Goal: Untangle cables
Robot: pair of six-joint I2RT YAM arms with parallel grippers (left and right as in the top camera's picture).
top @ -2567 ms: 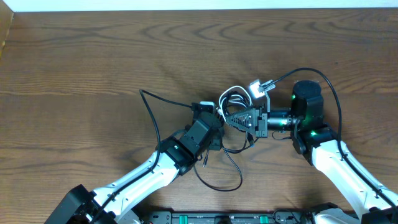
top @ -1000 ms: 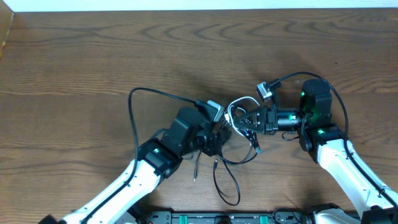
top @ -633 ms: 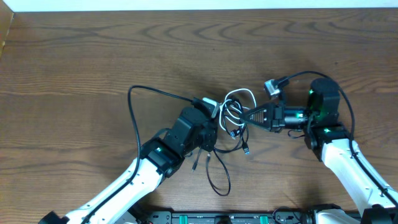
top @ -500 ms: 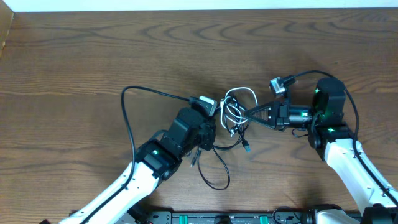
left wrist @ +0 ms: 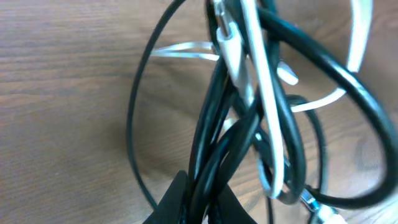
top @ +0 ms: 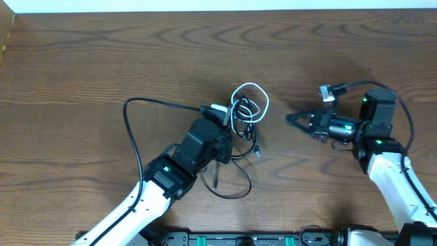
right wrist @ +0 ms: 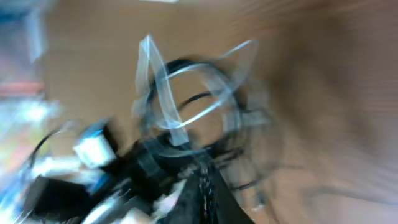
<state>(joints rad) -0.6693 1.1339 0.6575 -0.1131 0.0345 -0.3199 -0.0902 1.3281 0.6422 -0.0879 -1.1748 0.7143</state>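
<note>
black and white cables, tangled, looped together

there is a big brown wooden table. it fills almost all of the view from above. the wood is dark brown and has wavy lines in it, and the lines run from side to side. some lines make long curvy rings near the top. the close-up view from the left shows the same brown wood with thin straight lines. in the close-up view from the right the wood is blurry. a thin white strip runs along the top edge, just past the table. at the top left corner a lighter wood piece sits at the table's side. a dark bar with little green bits lies along the bottom edge.
</note>
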